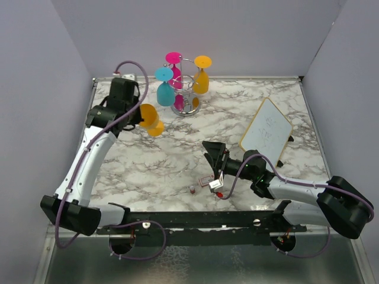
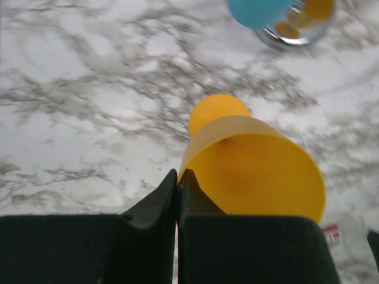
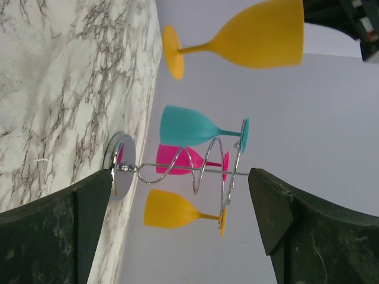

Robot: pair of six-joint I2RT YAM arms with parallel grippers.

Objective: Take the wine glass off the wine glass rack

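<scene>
Yellow wine glass sits off the wine glass rack, to its left, rim pinched in left pincer, right pincer wide; next, lower it onto bench.

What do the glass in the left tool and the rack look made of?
Held glass: probably plastic; matte yellow, no glassy glints.
Rack: metal wire, polished chrome look; its base mirrors nearby colours.
</scene>
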